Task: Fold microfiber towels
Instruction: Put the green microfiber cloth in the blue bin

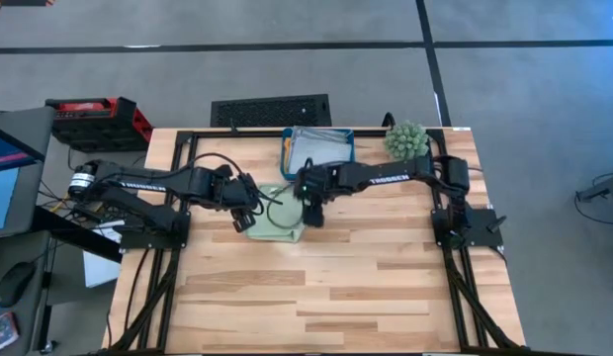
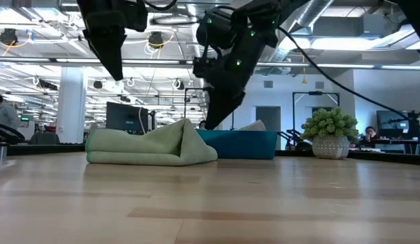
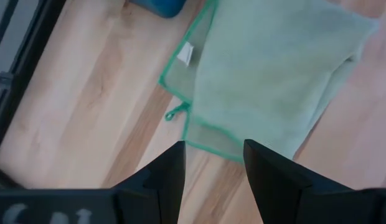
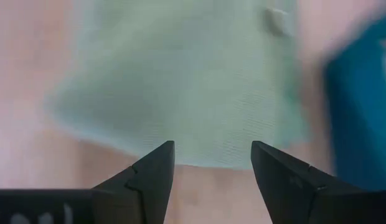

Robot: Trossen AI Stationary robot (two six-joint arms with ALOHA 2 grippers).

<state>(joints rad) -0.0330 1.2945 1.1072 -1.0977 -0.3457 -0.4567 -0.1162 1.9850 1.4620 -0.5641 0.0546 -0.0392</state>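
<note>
Left tool (image 1: 249, 216) and right tool (image 1: 313, 213) hang mid-table — both with fingers parted, empty.

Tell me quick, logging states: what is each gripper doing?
Left gripper: open, empty, above the green towel.
Right gripper: open, empty, above the same towel.

A light green microfiber towel (image 1: 275, 223) with a brighter green stitched border and a white tag lies on the pale, striped blond-wood table (image 1: 316, 297), near its far edge. Behind it, at the far edge, sits a teal tray (image 1: 317, 150) holding pale grey-blue cloth (image 1: 316, 144). A spiky green plant (image 1: 406, 139) in a whitish pot occupies the far right corner. Both grippers, left (image 1: 245, 219) and right (image 1: 312, 215), are black.
</note>
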